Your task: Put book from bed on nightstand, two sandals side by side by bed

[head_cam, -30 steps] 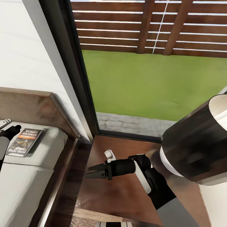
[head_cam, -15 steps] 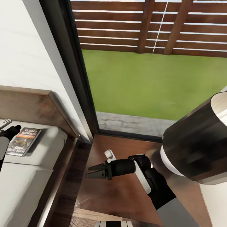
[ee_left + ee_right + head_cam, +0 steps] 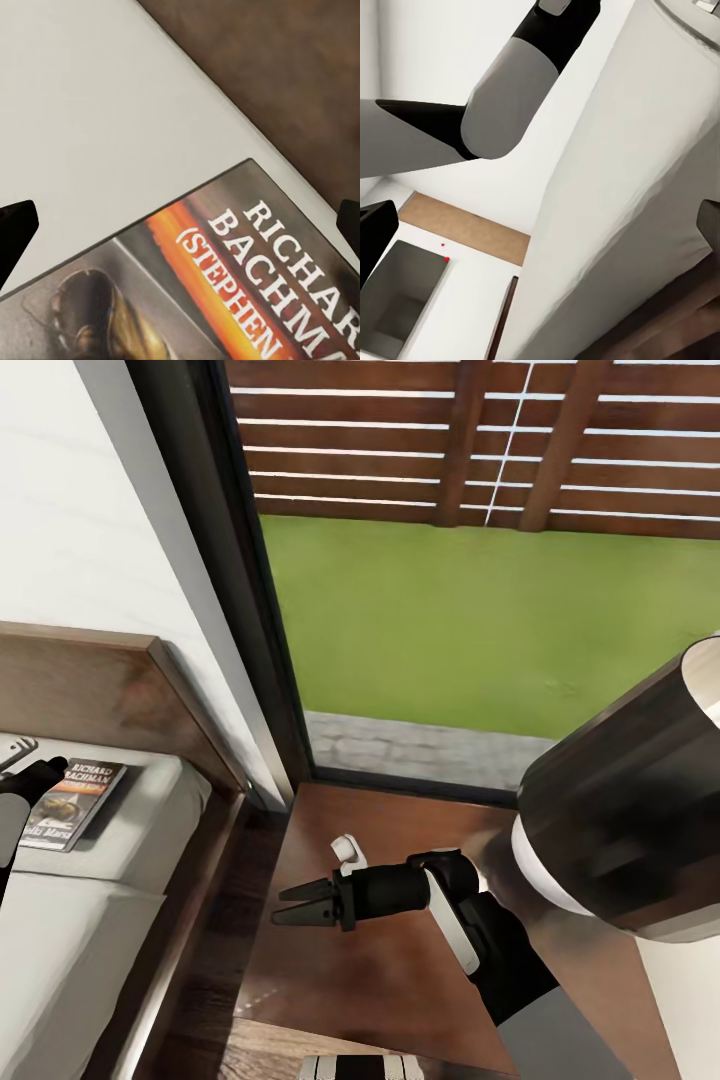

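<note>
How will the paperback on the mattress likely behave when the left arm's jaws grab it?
The book looks thin, so probably light and somewhat bendy. Lying flat on the mattress, it may be hard to get under. Its cover looks smooth, so it might slide rather than lift.

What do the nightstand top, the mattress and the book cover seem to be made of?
Nightstand: dark brown wood, apparently lacquered, since grain shows under a soft sheen. Mattress: plain pale grey, matte, probably fabric. Book: thin, likely a paper cover, printed with white lettering and an orange strip.

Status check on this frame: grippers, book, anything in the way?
Left gripper open over book, flat on bed. Right gripper open above nightstand. Nothing between book and gripper.
</note>
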`<state>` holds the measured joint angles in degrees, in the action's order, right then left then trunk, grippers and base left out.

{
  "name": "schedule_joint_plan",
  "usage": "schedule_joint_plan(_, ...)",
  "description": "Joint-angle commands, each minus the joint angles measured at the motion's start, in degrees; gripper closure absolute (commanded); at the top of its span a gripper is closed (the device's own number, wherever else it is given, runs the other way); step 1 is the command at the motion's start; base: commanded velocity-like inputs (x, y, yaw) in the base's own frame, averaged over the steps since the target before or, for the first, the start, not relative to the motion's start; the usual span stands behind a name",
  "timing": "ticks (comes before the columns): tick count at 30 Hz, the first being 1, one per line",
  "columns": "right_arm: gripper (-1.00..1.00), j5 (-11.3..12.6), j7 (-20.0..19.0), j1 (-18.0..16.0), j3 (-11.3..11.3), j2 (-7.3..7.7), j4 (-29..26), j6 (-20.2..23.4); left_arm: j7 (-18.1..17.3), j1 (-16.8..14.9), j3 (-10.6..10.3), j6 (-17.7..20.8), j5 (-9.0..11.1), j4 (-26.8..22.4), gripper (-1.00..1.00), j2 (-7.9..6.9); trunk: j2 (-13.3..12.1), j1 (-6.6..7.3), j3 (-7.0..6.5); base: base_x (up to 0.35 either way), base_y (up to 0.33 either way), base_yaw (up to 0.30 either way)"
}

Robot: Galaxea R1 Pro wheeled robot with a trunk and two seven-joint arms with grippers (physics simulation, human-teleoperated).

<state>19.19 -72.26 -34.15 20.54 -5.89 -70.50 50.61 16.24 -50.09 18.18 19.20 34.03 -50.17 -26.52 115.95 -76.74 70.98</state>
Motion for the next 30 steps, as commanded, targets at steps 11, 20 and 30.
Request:
schedule_joint_plan(11, -1.00, 0.3, 0.0, 0.0, 0.0, 0.00, 0.0, 0.4, 0.4, 0.0, -0.1, 0.2, 0.6, -0.1, -1.00, -0.02, 1.2, -0.65, 0.57, 0.000, 0.000, 0.000)
schedule_joint_plan(20, -1.00, 0.3, 0.0, 0.0, 0.0, 0.00, 0.0, 0.4, 0.3, 0.0, -0.1, 0.2, 0.6, -0.1, -1.00, -0.02, 1.2, -0.65, 0.57, 0.000, 0.000, 0.000)
schedule_joint_plan(30, -1.00, 0.2, 0.0, 0.0, 0.0, -0.03, 0.0, 0.4, 0.4, 0.0, -0.1, 0.2, 0.6, -0.1, -1.00, -0.02, 1.6, -0.87, 0.75, 0.000, 0.000, 0.000)
